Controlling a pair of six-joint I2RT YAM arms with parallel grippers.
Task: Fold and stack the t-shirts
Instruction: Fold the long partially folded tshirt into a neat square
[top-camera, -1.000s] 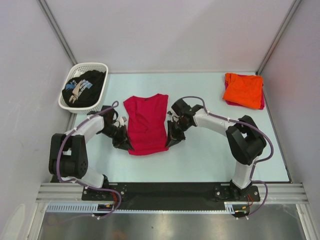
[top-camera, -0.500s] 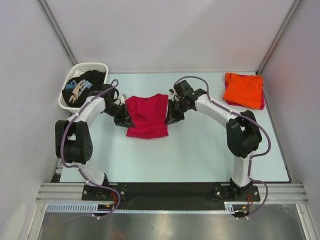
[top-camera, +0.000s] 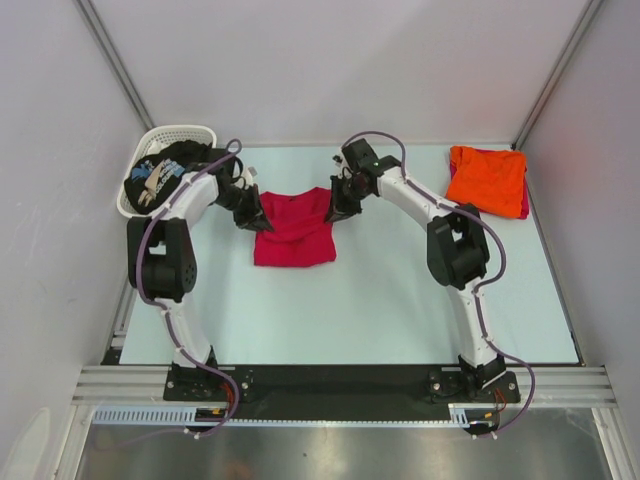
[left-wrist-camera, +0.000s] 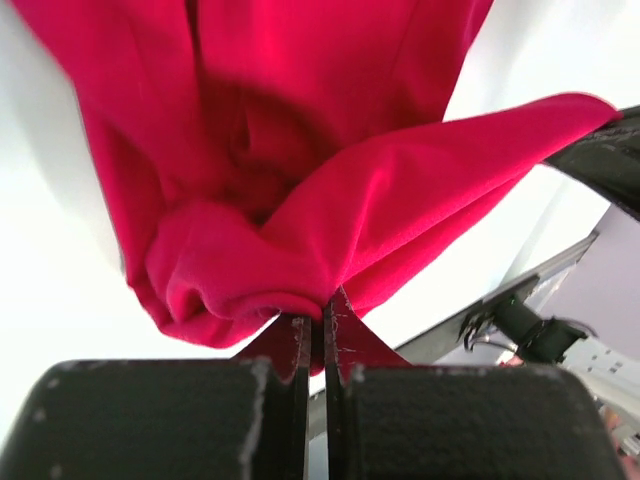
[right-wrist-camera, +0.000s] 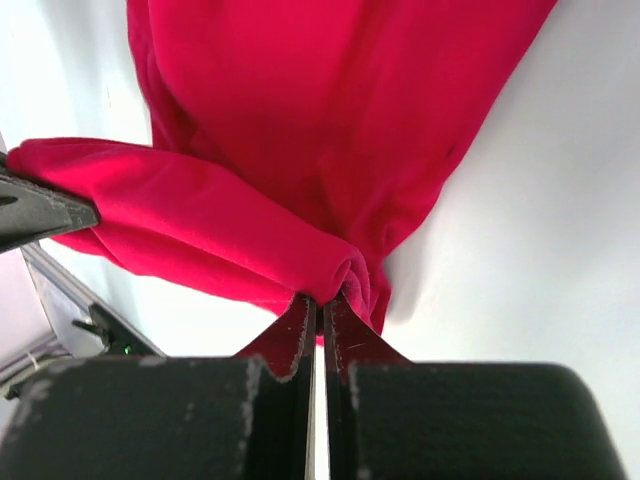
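Change over the last second: both arms swung from the near hem of the red t-shirt (top-camera: 292, 232) out toward its collar end, dragging the hem with them. The shirt lay long and flat a second ago. It now reads about half as long, with the bottom half coming over the top.

Left pincer (left-wrist-camera: 322, 302) is clenched on a bunched wad of red cloth at the shirt's left side. Right pincer (right-wrist-camera: 320, 303) is clenched on a rolled red edge at the right side. Both are about midway along the shirt, arms stretched well out.

Judgement: the lengthwise half-fold is nearly placed. Release is not yet done, and the cloth at both grips looks bunched, so the fold may need flattening. This shirt has yet to go on the stack.

Other shirts:
- The orange t-shirt (top-camera: 487, 178) is folded at the far right corner, well apart from the red one. That is likely the stack spot.
- The black t-shirt (top-camera: 170, 172) with pale print is crumpled in the white basket (top-camera: 186, 131) at far left, not yet folded.

Surface: the pale blue-green tabletop (top-camera: 400, 300) is smooth and matte, and the red shirt lies at its middle-far part. A metal rail (top-camera: 340, 384) at the near edge carries both arm bases.

Room: plain pale walls on three sides, with grey frame posts (top-camera: 112, 60) in the far corners.
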